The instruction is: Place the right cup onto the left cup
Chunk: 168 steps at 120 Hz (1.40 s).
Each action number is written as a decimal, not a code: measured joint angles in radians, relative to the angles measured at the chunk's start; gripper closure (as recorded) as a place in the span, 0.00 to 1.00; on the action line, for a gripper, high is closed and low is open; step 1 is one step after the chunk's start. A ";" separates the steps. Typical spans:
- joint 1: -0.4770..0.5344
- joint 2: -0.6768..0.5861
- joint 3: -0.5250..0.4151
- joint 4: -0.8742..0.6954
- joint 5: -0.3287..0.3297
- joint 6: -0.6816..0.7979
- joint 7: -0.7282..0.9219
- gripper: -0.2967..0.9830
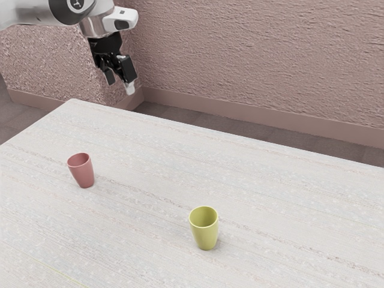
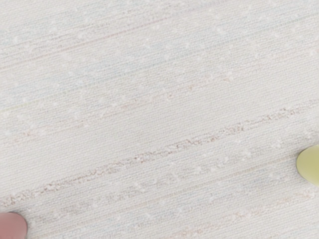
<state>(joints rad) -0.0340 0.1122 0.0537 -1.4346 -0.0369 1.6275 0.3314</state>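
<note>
Well apart from the yellow cup [image 1: 206, 236], the red cup [image 1: 83, 174] stands upright; the gripper [image 1: 120, 83] hangs higher, jaws parted, empty. A tilted grip could snag one on the other; off-centre release could topple both.

a red-pink cup [image 1: 86, 177] and a yellow-green cup [image 1: 205, 238] stand upright, well apart, on a pale, streaked table [image 1: 147, 150]. from the exterior view's upper left reaches a robot arm [image 1: 36, 13], its black gripper [image 1: 119, 86] empty, fingers apart. behind is a rough, pinkish wall [image 1: 258, 54].
</note>
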 joint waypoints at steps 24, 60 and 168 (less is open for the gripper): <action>0.000 0.000 0.000 0.000 -0.005 -0.002 -0.003 0.23; -0.004 -0.025 -0.071 -0.101 -0.012 0.018 -0.010 0.23; -0.046 0.039 -0.287 -0.555 -0.013 0.481 -0.233 0.23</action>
<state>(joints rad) -0.0797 0.1511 -0.2331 -1.9901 -0.0496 2.1081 0.0985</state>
